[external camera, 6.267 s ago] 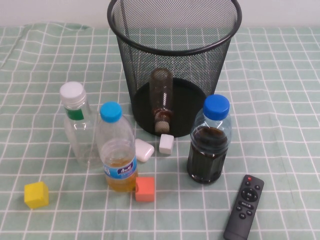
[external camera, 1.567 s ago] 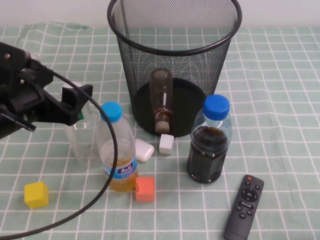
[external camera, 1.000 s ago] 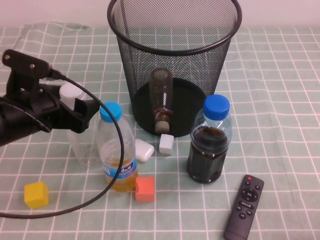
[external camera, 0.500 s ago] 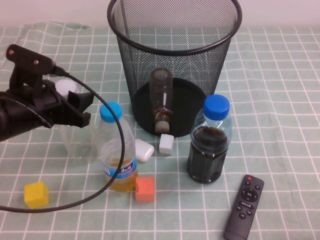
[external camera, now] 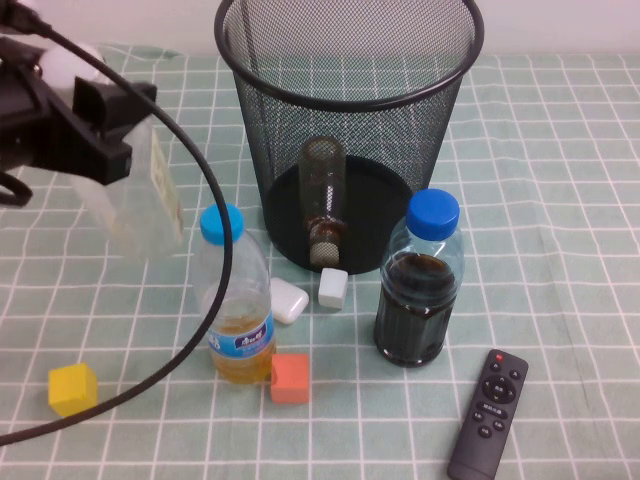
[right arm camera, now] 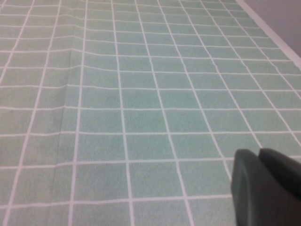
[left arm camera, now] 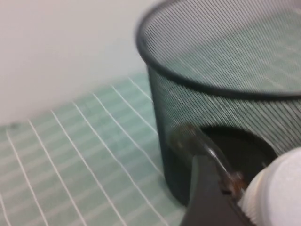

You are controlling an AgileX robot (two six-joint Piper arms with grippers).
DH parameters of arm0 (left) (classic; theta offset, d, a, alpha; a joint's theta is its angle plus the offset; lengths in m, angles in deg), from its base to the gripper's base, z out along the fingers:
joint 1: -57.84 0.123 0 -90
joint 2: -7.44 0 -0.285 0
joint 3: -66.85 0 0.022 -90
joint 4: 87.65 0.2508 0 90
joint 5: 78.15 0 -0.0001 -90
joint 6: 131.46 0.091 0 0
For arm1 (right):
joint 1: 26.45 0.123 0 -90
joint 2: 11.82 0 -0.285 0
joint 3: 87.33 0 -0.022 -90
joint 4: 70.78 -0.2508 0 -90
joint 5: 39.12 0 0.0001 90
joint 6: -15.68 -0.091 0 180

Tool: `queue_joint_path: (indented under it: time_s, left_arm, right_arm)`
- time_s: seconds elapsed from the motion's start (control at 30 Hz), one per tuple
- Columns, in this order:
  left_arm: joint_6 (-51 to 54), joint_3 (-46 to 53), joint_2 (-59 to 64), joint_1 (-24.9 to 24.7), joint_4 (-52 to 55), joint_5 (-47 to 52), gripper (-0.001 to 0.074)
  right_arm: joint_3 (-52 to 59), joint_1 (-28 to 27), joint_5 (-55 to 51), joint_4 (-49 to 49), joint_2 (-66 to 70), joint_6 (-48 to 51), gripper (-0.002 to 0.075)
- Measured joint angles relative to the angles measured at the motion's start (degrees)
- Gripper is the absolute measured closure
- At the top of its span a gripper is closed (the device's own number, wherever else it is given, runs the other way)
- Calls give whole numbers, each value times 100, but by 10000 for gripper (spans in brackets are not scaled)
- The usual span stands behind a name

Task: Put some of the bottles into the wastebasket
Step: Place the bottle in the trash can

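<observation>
My left gripper (external camera: 108,118) is shut on the neck of the taller clear bottle (external camera: 146,200) with the white cap (external camera: 68,60). It holds the bottle tilted above the table, left of the black wire-mesh wastebasket (external camera: 349,130). In the left wrist view the white cap (left arm camera: 278,188) sits beside one dark finger (left arm camera: 207,195), with the wastebasket (left arm camera: 221,75) ahead. The slender dark bottle with the beige cap (external camera: 322,205) lies on its side inside the wastebasket. My right gripper (right arm camera: 257,154) is shut over bare cloth and is out of the high view.
A blue-capped bottle of yellow liquid (external camera: 236,300) and a blue-capped bottle of dark liquid (external camera: 418,285) stand in front of the wastebasket. Two white blocks (external camera: 310,292), an orange cube (external camera: 290,378), a yellow cube (external camera: 73,388) and a black remote (external camera: 488,413) lie on the green checked cloth.
My left gripper has risen and moved toward the back left, lifting the white-capped bottle off the table. The bottle now hangs tilted in the air.
</observation>
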Motion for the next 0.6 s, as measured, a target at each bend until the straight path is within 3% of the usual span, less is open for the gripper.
queue_joint_path:
  time_s: [0.13, 0.4, 0.6]
  left_arm:
    - [-1222, -396, -3, 0, 1335, 894, 407]
    - [-2142, -1463, 71, -31, 2177, 2092, 407]
    - [-2703, -3213, 663, -615, 3294, 2625, 408]
  right_arm:
    - [0, 0, 0, 0, 0, 0, 734]
    - [0, 0, 0, 0, 0, 0, 734]
    - [0, 0, -9, 0, 0, 0, 734]
